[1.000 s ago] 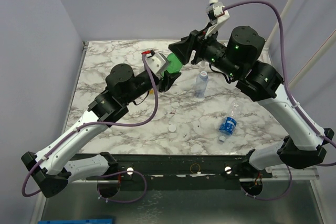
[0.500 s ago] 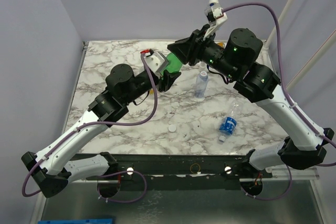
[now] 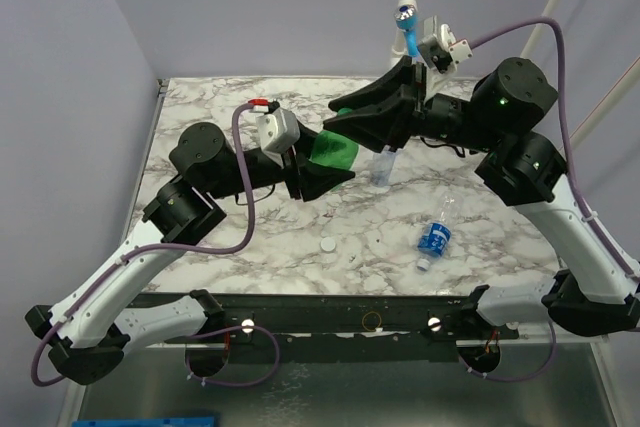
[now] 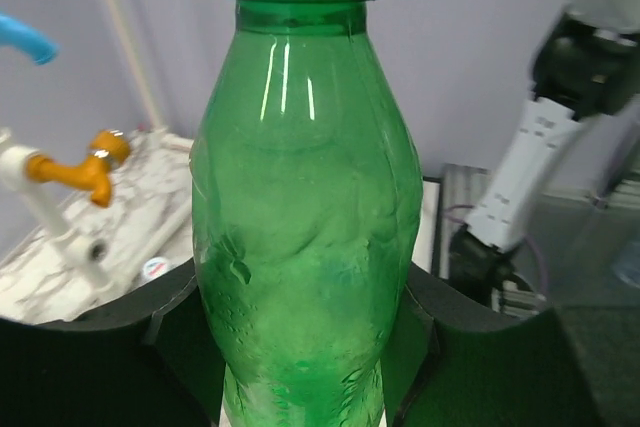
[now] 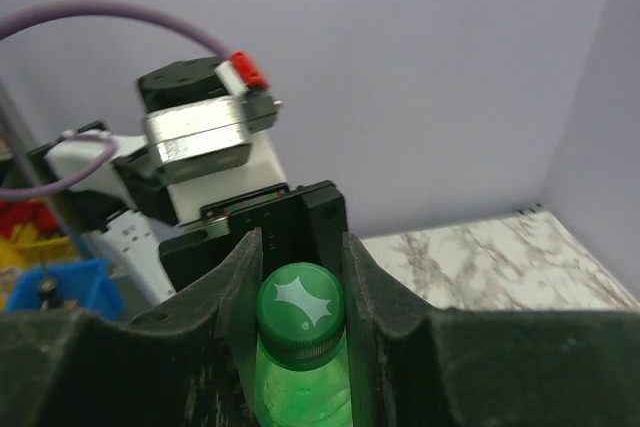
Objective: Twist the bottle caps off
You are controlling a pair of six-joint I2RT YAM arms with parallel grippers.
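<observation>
Marble table [image 3: 200, 127] carries the scene, with both arms meeting above its middle, toward the far edge. From the left, the left gripper [image 3: 318, 169] is clamped around the lower body of the green bottle [image 3: 335, 150] and holds it up off the table. In the left wrist view its dark fingers [image 4: 150, 347] press against both sides of the bottle, whose neck points toward the top of the frame. Past the bottle in that view, an orange valve [image 4: 85, 169] juts from a white pipe by the table's edge.

At the bottle's top, the right gripper [image 3: 350, 117] is closed tight on the green cap [image 5: 300, 307]. The right wrist view shows both fingers [image 5: 240, 287] pressed flat against the cap's sides, and the cap sits on the neck.

Near the front edge, left of centre, a loose white cap [image 3: 327, 245] lies on the marble. Further right, a small clear bottle [image 3: 384, 169] stands upright under the right gripper, partly hidden by it. Right again, nearer the front edge, another small bottle [image 3: 433, 238] with a blue label lies on its side.
</observation>
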